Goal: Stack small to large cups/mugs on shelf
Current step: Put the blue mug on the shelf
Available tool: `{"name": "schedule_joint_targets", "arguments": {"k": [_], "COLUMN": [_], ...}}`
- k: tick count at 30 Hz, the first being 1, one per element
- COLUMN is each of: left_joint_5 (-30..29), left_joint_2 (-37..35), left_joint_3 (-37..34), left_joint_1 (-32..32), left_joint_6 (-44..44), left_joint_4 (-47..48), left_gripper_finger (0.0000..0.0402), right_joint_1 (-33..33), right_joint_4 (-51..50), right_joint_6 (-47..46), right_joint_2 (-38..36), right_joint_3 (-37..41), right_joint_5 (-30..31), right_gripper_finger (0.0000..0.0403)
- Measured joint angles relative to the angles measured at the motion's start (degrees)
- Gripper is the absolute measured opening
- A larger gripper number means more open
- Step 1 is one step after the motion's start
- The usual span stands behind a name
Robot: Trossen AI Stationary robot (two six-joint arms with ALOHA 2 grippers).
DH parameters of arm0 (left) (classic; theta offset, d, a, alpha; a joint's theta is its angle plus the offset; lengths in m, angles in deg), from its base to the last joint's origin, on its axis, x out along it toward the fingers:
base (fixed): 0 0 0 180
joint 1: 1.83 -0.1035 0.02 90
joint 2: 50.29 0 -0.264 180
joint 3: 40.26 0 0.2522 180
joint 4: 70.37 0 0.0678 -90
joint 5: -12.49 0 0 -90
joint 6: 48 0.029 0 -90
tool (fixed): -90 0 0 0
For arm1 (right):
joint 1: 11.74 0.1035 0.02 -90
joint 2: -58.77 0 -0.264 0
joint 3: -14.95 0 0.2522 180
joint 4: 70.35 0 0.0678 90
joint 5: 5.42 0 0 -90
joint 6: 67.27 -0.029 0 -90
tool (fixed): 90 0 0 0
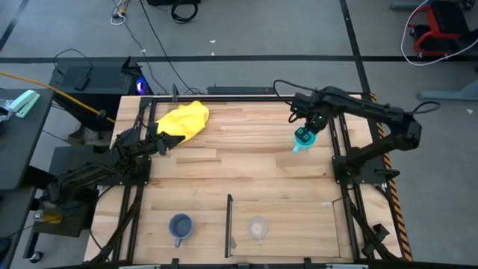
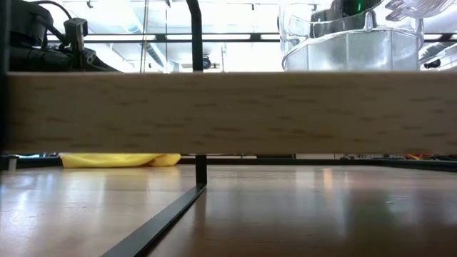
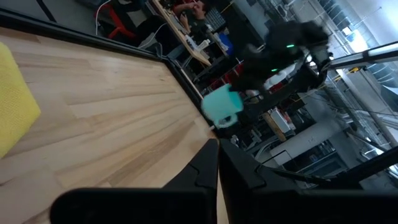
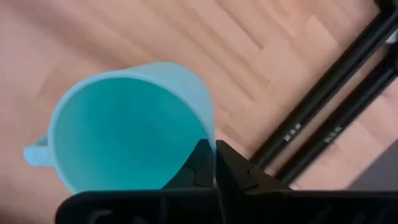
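On the near shelf, the grey-blue mug and clear cup were parted by the divider. Farther back, the cyan mug was pinched at its rim by the outstretched right tool. The left tool, pressed together, was held beside the yellow cloth on the bench.

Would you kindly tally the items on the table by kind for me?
Handled mugs: 2, the cyan mug and the grey-blue mug
Clear plastic cup: 1
Yellow cloth: 1
Total: 4
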Motion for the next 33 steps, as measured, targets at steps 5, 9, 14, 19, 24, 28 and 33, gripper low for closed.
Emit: {"name": "schedule_joint_targets", "arguments": {"k": [5, 9, 14, 19, 24, 28, 33], "left_joint_5": [-0.01, -0.02, -0.02, -0.02, -0.04, -0.08, -2.67], "left_joint_2": [0.01, 0.01, 0.00, 0.02, 0.00, 0.00, 0.01], "left_joint_3": [0.00, 0.00, 0.00, 0.00, 0.00, 0.00, 0.00], "left_joint_1": [0.00, 0.00, 0.00, -0.01, 0.01, -0.06, -0.06], "left_joint_6": [0.02, 0.05, 0.11, 0.10, -0.04, -0.07, -1.02], "left_joint_4": [-0.04, -0.04, -0.04, -0.06, 0.00, 0.19, 0.37], "left_gripper_finger": [0.0022, 0.0017, 0.0012, 0.0019, 0.0016, 0.0010, 0.0017], "right_joint_1": [8.00, 16.21, 28.26, 39.44, 49.32, 55.11, 58.89], "right_joint_4": [-6.95, -6.48, -6.53, -6.57, -6.56, -6.57, -4.65], "right_joint_6": [4.77, 2.79, -3.58, -13.22, -23.05, -26.75, -26.32], "right_joint_2": [-0.26, -0.09, 0.14, 0.69, 2.80, 6.42, 13.31], "right_joint_3": [-12.13, -19.54, -22.71, -22.75, -22.73, -22.73, -22.73], "right_joint_5": [-2.39, -5.75, -6.16, -6.29, -6.15, -6.21, -5.76], "right_gripper_finger": [0.0003, 0.0003, 0.0003, 0.0003, 0.0002, 0.0002, 0.0002]}}
